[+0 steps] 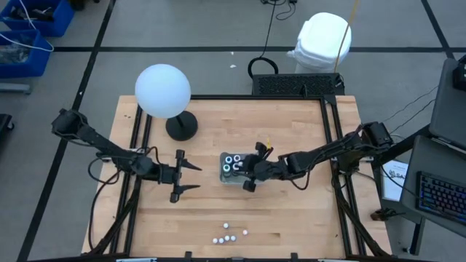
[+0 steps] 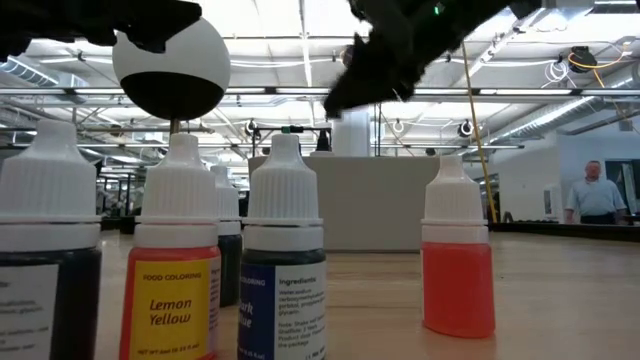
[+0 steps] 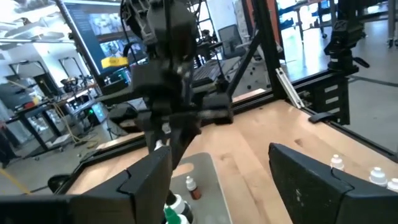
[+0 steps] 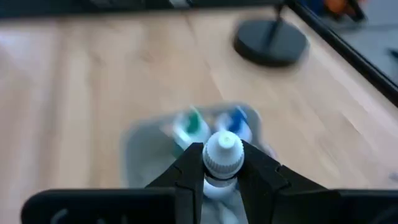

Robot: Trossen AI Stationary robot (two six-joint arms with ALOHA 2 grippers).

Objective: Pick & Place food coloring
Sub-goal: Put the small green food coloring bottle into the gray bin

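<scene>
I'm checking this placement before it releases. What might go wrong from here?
The right gripper pinches a white-capped bottle just under its cap, over the tray; it may slip or swing. Bottles already standing in the tray leave little room and might topple. The open left gripper is near.

Bottle in right tool [image 4: 221,163]: you only get its white cap; the body is hidden between the fingers.
Tray [image 4: 140,146]: blurred for you, its near part cut off behind the right tool.
Low-view bottles [image 2: 172,290]: bottoms of the front-left ones cut off by the edge; the dark blue label reads only in part.
Loose bottles [image 1: 229,234]: too small for you to tell colours from above.
</scene>
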